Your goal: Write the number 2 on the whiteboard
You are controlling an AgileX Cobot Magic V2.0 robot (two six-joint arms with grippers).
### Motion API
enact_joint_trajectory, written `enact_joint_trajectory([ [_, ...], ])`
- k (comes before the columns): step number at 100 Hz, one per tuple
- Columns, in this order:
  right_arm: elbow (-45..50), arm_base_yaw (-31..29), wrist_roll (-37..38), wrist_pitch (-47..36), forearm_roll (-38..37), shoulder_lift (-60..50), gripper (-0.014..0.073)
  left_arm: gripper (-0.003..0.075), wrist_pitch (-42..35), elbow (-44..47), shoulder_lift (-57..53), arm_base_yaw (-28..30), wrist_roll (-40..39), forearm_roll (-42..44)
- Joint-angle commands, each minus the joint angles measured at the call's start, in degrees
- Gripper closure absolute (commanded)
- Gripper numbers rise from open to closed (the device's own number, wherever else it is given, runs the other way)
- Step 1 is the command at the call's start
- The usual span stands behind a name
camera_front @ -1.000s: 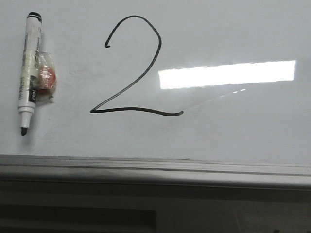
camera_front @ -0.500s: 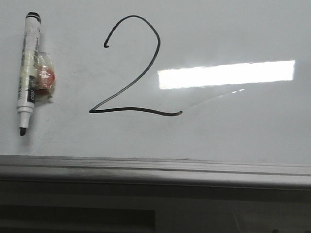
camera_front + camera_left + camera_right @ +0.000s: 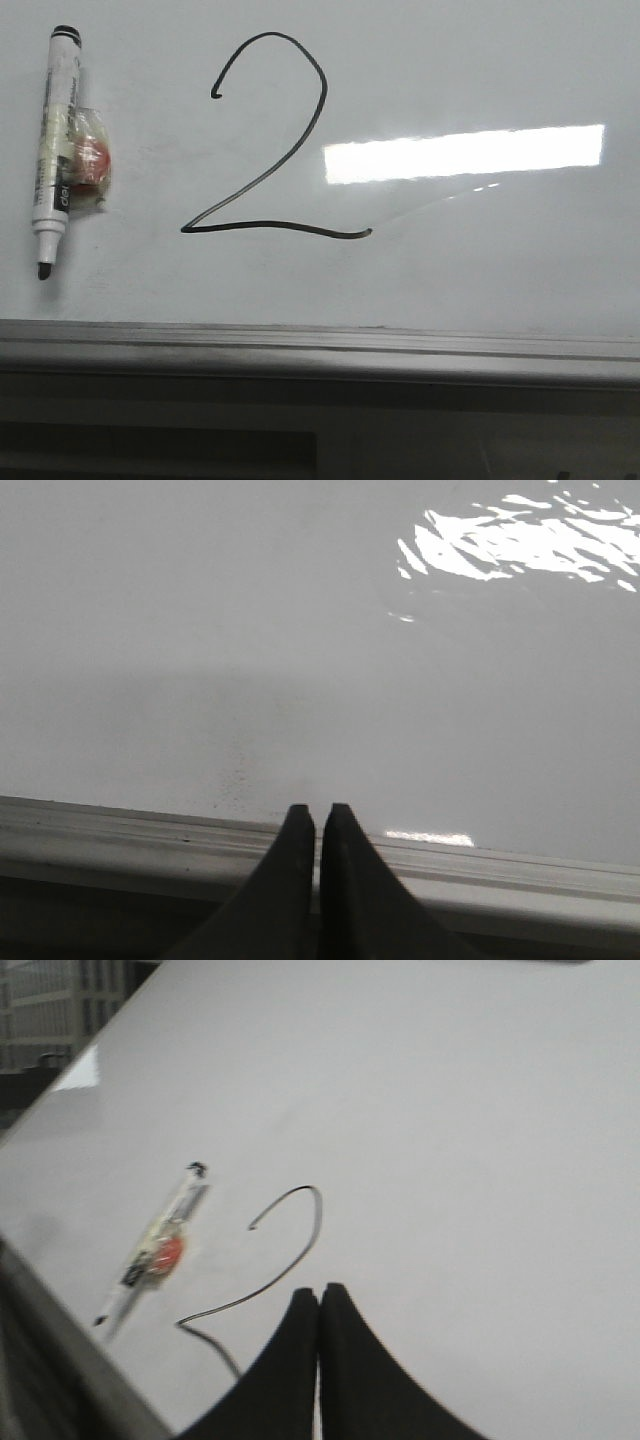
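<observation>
Number 2 [image 3: 262,140] mid-whiteboard [image 3: 480,270], marker [image 3: 55,150] (uncapped, seemingly) left

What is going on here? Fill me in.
Nothing is being handled right now. A black hand-drawn number 2 is finished on the glossy white whiteboard. The uncapped white marker with a black tip lies beside it, apart from the line. The left gripper and right gripper are both shut, holding nothing.
</observation>
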Motion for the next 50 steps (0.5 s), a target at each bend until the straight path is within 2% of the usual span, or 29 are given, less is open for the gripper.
enact_joint_trajectory([
  [1, 2.1, -8.9, -0.9, -16.2, 0.2, 3.0, 0.0654, 0.0739, -2.8, 1.7, -1.6, 0.1, -0.6, 0.2],
  [11, 6.0, -19.8, 1.7, -24.6, 0.2, 3.8, 0.0654, 0.0739, -2.8, 1.7, -1.6, 0.1, -0.6, 0.2],
  [22, 8.4, -27.5, 2.8, -25.9, 0.2, 3.8, 0.0654, 0.0739, -2.8, 1.7, -1.6, 0.1, -0.6, 0.2],
  [31, 8.2, -30.5, 3.6, -19.8, 0.2, 2.5, 0.0654, 0.0739, -2.8, 1.7, -1.6, 0.1, -0.6, 0.2],
  [50, 8.2, -31.5, 3.6, -2.1, 0.7, -5.8, 0.0654, 0.0739, -2.8, 1.7, -1.6, 0.1, -0.6, 0.2],
])
